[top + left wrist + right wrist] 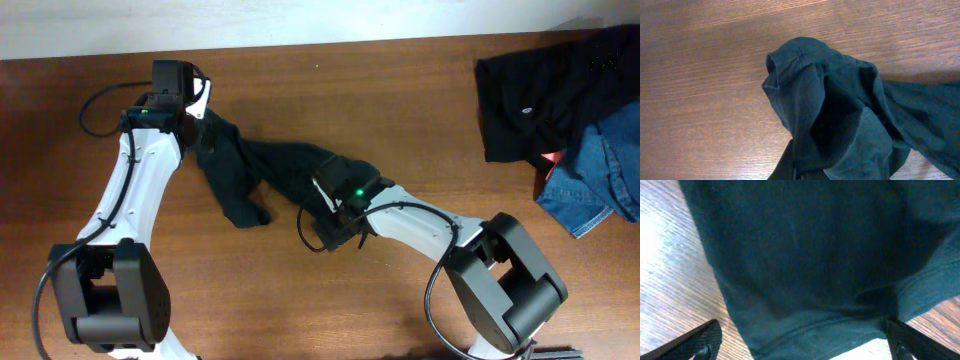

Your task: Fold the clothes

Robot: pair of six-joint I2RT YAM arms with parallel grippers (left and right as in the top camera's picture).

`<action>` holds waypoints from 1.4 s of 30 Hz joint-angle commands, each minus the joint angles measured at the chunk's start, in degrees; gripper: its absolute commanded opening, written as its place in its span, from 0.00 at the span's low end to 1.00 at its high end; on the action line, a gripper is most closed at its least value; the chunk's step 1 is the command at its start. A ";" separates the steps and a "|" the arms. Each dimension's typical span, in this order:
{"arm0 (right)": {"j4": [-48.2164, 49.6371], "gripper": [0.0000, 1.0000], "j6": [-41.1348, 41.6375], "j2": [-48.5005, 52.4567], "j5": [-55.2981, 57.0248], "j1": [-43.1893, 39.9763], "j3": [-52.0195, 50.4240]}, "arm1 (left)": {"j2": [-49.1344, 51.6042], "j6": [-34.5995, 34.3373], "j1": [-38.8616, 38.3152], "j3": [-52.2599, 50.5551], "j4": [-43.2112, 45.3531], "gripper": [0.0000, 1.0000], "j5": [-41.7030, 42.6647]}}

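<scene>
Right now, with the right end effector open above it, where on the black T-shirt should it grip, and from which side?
Probably the stitched hem of the black T-shirt, from above: it lies flat between the right end effector's open fingers, a clean edge, while the far end is bunched at the left end effector.

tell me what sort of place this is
Likely a robot lab workbench: two robot arms on a wooden table, a dark garment between them, more clothes heaped at one corner.

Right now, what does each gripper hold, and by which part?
The left gripper pinches the black T-shirt by a bunched edge at one end; the right gripper stands open over it, holding nothing.
</scene>
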 commanded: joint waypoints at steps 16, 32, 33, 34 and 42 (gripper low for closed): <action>0.00 0.55 -0.92 0.52 -2.23 -0.07 -0.26 | -0.37 -0.74 0.15 0.26 0.17 0.01 0.63; -1.16 0.04 -0.87 -0.17 -1.99 -0.46 0.94 | -0.68 -0.74 0.15 0.31 1.70 0.01 0.63; -2.97 0.04 -0.85 -0.85 -1.99 -0.72 2.51 | -1.03 -0.72 0.15 0.44 2.38 0.01 0.63; -4.68 0.04 -0.87 -1.40 -1.99 -0.98 4.00 | -1.42 -0.72 0.13 0.79 2.73 0.01 0.66; -19.71 0.04 -0.90 -7.04 -1.31 -4.96 20.31 | -7.28 -0.48 0.02 4.92 2.51 0.01 2.60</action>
